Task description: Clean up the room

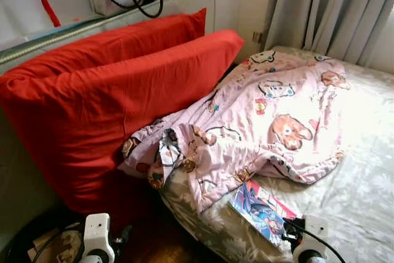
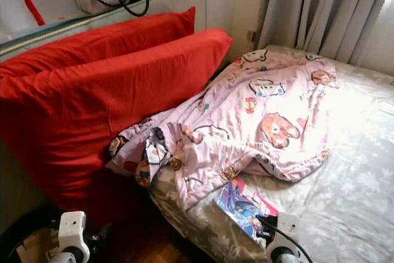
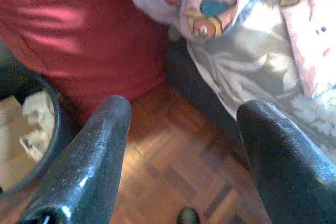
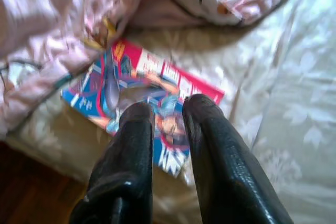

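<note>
- Covering most of the scene, the bed (image 1: 363, 195) in its pale flowered sheet serves as the resting place for everything loose, so the clutter on it is likely what the tidying is about.
- Leaning against the headboard (image 1: 154, 7), two red pillows (image 1: 117, 90) stand on edge one behind the other; they look already placed rather than dropped.
- Sprawled unfolded across the middle of the bed, a pink cartoon-print blanket (image 1: 258, 121) lies in rumpled folds, one corner spilling toward the pillows and the bed's near edge.
- Lying flat on the sheet near the bed's near edge, just beside the blanket's hem, is a thin book (image 4: 142, 98) with a glossy cover in blue, red and pink cartoon artwork; it seems to be the thing now aimed at.
- The right gripper (image 4: 168, 114) hovers over the book, its fingers close together with a narrow gap between them, clamped on nothing; a thin flat book lying on soft bedding may be awkward to pinch.
- The left gripper (image 3: 184, 124) hangs low beside the bed over the wooden parquet floor (image 3: 173, 171), fingers wide apart and empty, near a dark bin (image 3: 31, 129) holding paper scraps, perhaps where rubbish will go.
</note>
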Robot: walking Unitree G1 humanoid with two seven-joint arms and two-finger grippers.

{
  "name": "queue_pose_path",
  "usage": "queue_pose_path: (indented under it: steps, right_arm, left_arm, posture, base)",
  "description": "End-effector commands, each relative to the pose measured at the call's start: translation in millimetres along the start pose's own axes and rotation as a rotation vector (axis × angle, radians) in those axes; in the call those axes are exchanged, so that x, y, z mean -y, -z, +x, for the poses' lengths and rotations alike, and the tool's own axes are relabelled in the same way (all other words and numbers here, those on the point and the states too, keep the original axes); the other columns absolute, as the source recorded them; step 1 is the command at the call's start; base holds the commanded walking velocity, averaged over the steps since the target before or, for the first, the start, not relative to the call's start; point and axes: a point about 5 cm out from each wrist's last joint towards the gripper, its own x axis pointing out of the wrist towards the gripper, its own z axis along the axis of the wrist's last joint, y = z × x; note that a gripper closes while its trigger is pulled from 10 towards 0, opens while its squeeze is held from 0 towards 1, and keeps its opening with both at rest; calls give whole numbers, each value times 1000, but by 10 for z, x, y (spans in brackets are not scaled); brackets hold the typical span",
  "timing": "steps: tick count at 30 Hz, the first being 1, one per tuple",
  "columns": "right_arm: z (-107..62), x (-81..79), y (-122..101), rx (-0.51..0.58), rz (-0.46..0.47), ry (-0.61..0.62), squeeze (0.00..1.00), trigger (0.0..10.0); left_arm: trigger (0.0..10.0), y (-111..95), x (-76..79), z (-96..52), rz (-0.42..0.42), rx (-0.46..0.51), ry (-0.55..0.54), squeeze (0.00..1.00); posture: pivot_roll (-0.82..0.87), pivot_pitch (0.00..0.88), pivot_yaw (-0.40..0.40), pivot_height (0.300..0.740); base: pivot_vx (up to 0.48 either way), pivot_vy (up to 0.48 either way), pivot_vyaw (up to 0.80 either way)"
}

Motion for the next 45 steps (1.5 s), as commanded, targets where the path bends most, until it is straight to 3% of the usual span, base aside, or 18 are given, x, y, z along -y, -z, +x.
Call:
queue_pose_path:
  steps: [1, 2, 3, 5, 6, 7, 13, 20, 24, 31, 45]
  right_arm:
    - [116, -36, -298, 121, 8, -7, 0, 10000]
    - [194, -61, -505, 180, -3, -17, 0, 10000]
    - [328, -138, -993, 320, -27, -44, 0, 10000]
    - [342, -152, -1073, 345, -30, -49, 0, 10000]
    - [352, -175, -1165, 381, -35, -57, 0, 10000]
    - [353, -189, -1208, 403, -28, -61, 0, 10000]
    - [360, -235, -1298, 441, -32, -79, 0, 10000]
    - [358, -273, -1338, 469, -22, -83, 0, 10000]
    - [358, -259, -1367, 478, -35, -68, 0, 10000]
    - [350, -180, -1482, 521, -37, -30, 0, 10000]
    - [378, -208, -1396, 459, -55, -11, 0, 10000]
  left_arm:
    - [10000, -46, -23, -6, -5, 49, -13, 0]
    - [10000, -52, -23, -8, -2, 56, -13, 0]
    - [10000, -71, -22, -11, -1, 79, -11, 0]
    - [10000, -75, -21, -12, -3, 84, -11, 0]
    - [10000, -811, 139, 343, 70, 233, 19, 0]
    - [10000, -1301, 255, 462, 101, 364, 31, 0]
    - [10000, -1630, 376, 474, 97, 503, 60, 0]
    - [10000, -1740, 433, 464, 75, 563, 94, 0]
    - [10000, -1615, 439, 479, 26, 507, 114, 0]
    - [10000, -1465, 441, 475, 12, 458, 112, 0]
    - [10000, -1468, 537, 484, 7, 456, 148, 0]
  posture:
    - [51, 0, 14, 740]
    - [51, 0, 14, 740]
    - [50, 0, 14, 740]
    - [50, 0, 14, 740]
    - [50, 0, 14, 740]
    - [49, 0, 14, 740]
    - [51, 0, 13, 740]
    - [46, 0, 15, 740]
    - [42, 0, 20, 740]
    - [38, 0, 18, 740]
    - [48, 0, 12, 740]
  base:
    - [0, 0, 0]
    - [0, 0, 0]
    - [0, 0, 0]
    - [0, 0, 0]
    - [0, 0, 0]
    - [0, 0, 0]
    - [0, 0, 0]
    - [0, 0, 0]
    - [0, 0, 0]
    - [0, 0, 0]
    - [0, 0, 0]
